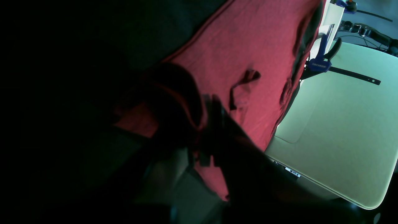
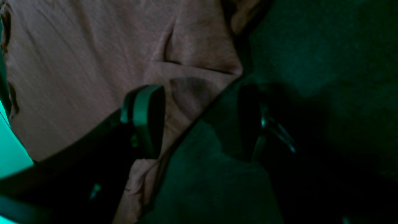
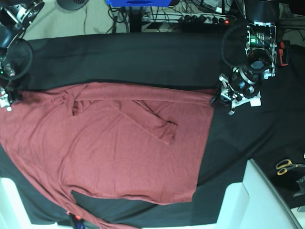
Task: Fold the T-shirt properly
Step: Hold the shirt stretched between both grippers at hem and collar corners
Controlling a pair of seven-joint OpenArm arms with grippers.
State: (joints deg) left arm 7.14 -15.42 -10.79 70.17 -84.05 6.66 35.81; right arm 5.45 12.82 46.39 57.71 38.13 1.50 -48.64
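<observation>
The brick-red T-shirt (image 3: pixel 119 152) lies spread flat on the black tablecloth (image 3: pixel 143 57), one long sleeve (image 3: pixel 152 119) folded across its body. At the shirt's top right corner my left gripper (image 3: pixel 218 98) is shut on the hem. The left wrist view shows the same gripper (image 1: pixel 202 130) as a dark shape pinching the red cloth (image 1: pixel 242 46). My right gripper (image 3: pixel 7 98) is at the shirt's far left edge. In the right wrist view this gripper (image 2: pixel 196 121) is open, its fingers (image 2: pixel 146 121) straddling the edge of the cloth (image 2: pixel 77 62).
Yellow-handled scissors (image 3: pixel 286 166) lie on the cloth at the right. A white board (image 3: pixel 267 200) juts in at the lower right corner. A blue clamp (image 1: pixel 320 62) grips a pale tabletop (image 1: pixel 342 124). Cables and a power strip (image 3: pixel 205 19) run along the back.
</observation>
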